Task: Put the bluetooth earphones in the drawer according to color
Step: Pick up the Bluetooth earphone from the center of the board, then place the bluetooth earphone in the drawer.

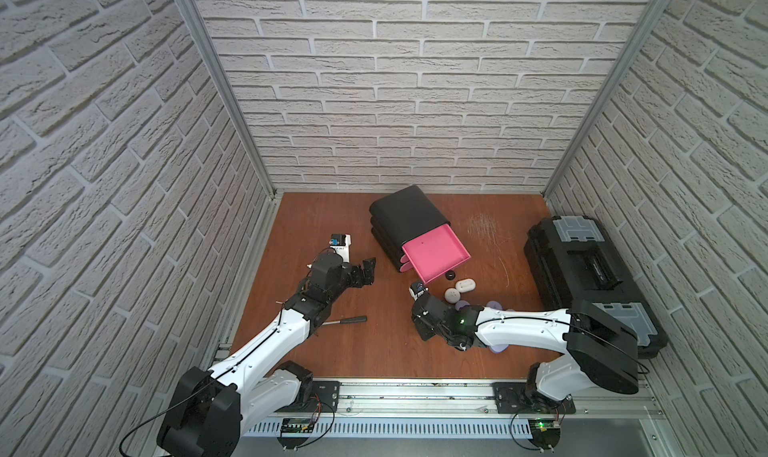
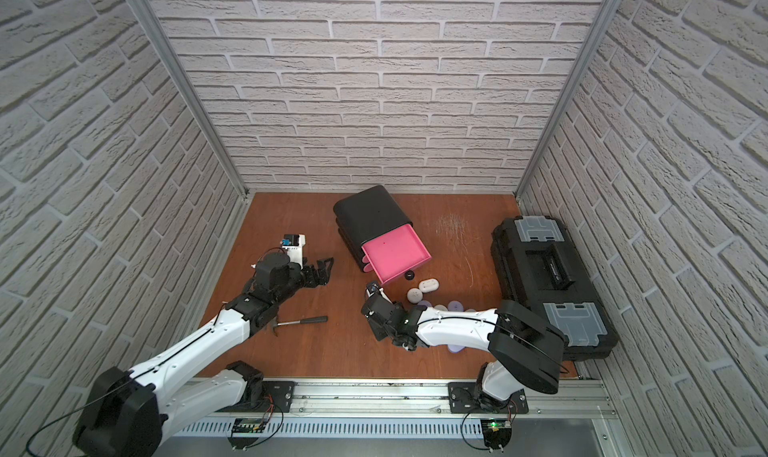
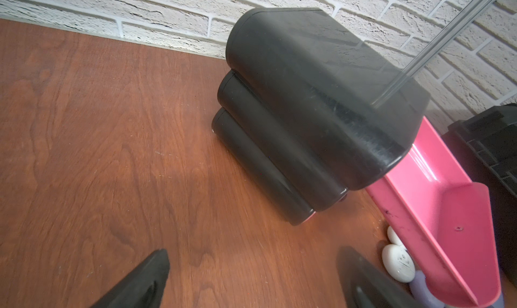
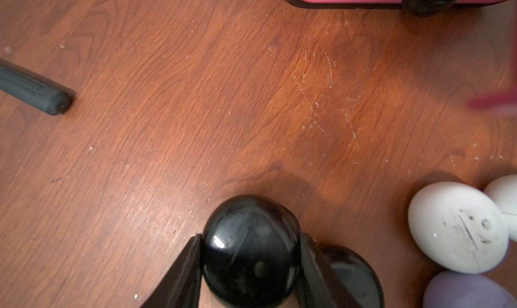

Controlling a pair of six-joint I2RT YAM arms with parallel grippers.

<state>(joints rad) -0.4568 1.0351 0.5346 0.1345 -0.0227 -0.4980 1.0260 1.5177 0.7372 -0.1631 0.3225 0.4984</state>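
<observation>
cabinet point(image 1: 405, 216) black, drawer point(image 1: 436, 253) plain pink, knob point(image 1: 450, 274) black. black case point(image 4: 250, 250) glossy with white glints. white cases point(image 1: 465, 285), one with dark scuffs. lavender case point(image 4: 470, 291) pale purple. bench point(image 1: 332, 351) red-brown wood grain with pale scratches. walls point(image 1: 395, 102) off-white brick pattern, pale mortar lines. toolbox point(image 1: 577, 264) black, latches point(image 1: 575, 229) light grey. hammer handle point(image 1: 353, 319) black. arms point(image 1: 519, 326) white with black joints. posts point(image 1: 221, 81) silver grey.

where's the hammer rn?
In both top views the hammer lies on the table on the left side, head partly under the left arm, handle pointing toward the right arm.
</observation>
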